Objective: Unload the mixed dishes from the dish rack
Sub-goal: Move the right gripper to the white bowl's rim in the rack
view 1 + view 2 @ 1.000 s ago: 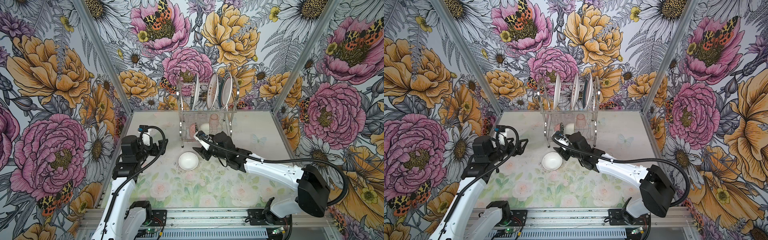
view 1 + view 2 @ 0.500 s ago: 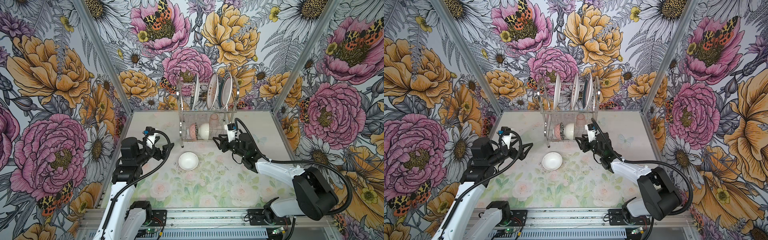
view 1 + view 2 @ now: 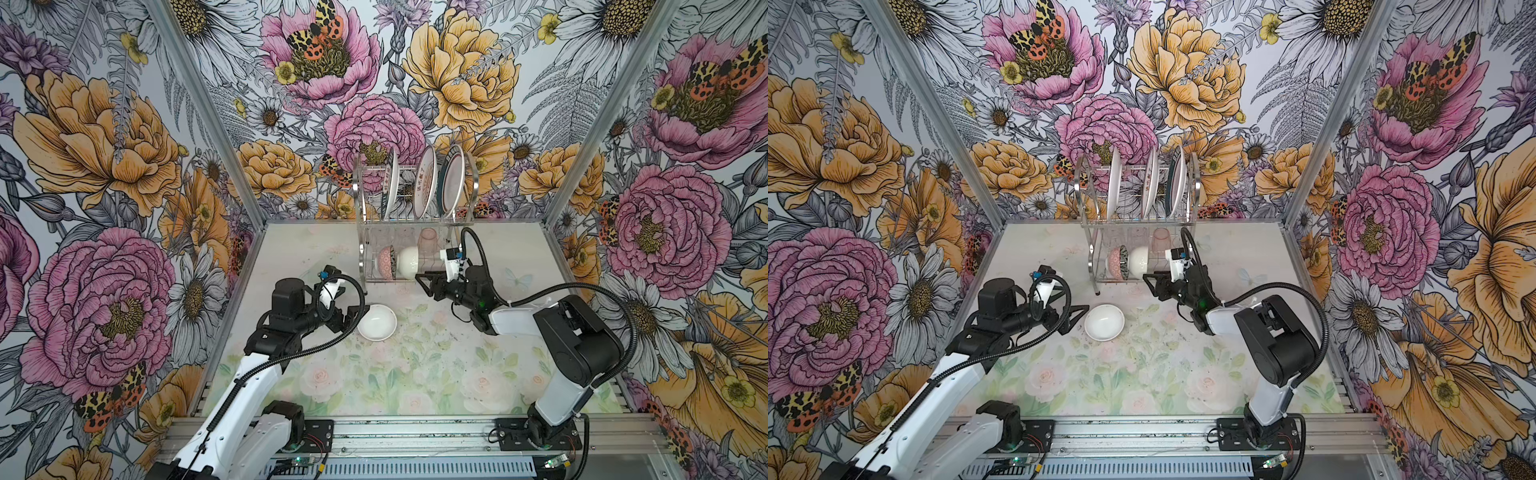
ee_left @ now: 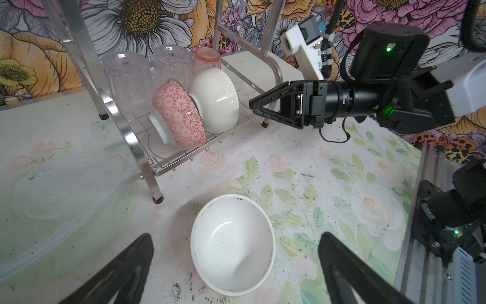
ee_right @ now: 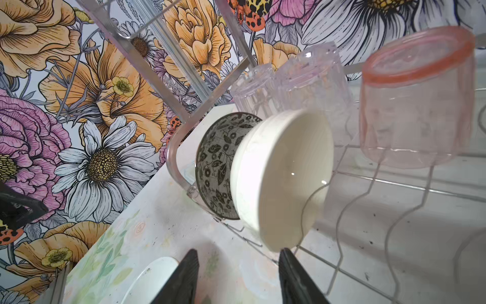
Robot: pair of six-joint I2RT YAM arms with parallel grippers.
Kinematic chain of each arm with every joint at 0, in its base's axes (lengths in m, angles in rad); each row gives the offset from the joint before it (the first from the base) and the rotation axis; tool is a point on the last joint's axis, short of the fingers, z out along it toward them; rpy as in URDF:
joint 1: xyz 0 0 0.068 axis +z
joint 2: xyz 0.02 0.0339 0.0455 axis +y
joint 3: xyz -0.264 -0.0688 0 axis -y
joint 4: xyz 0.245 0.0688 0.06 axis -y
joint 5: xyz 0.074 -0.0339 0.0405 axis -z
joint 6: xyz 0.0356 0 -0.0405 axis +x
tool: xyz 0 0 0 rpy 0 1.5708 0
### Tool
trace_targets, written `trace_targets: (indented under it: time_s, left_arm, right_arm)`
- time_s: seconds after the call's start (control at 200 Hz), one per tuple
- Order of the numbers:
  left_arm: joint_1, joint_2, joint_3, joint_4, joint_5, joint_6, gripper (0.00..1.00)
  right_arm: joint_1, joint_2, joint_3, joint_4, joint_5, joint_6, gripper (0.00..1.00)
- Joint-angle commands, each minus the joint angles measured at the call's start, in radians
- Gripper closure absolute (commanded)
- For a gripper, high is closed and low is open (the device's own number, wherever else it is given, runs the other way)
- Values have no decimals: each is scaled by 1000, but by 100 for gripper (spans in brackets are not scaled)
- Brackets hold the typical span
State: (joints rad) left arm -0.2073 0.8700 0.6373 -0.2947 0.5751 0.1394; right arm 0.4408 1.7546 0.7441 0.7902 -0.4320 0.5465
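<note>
A: Where do the dishes stand?
B: Three plates (image 3: 424, 183) are upright on the top shelf of the dish rack (image 3: 358, 199). Below, a pink bowl (image 3: 385, 262) and a cream bowl (image 3: 408, 261) sit on edge, with cups (image 4: 126, 79) upside down behind. A white bowl (image 3: 377, 322) sits on the counter (image 3: 415, 374) (just before the rack).
A: The grippers?
B: The right gripper (image 5: 238, 251) is part-spread and empty at the cream bowl's rim. The left gripper (image 4: 236, 238) is spread wide, higher than the white bowl, not touching it.

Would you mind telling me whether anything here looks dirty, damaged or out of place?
Yes: dark specks litter the table around the white bowl, with a few marks on its rim and inside, odd where clean dishes are set down. Nothing looks broken.
</note>
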Motion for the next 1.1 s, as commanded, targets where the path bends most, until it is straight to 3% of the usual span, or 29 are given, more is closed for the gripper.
trace_targets:
  time_s: [0.0, 0.56, 1.096]
  left_arm:
    - [-4, 1, -20, 42, -29, 20, 1]
    - [-4, 12, -18, 12, -51, 39, 1]
    - [-6, -5, -25, 5, -60, 33, 1]
  right_arm:
    - [-7, 32, 52, 79, -18, 17, 49]
    - [-13, 215, 183, 186, -86, 94, 54]
    - [-13, 304, 249, 258, -145, 183, 73]
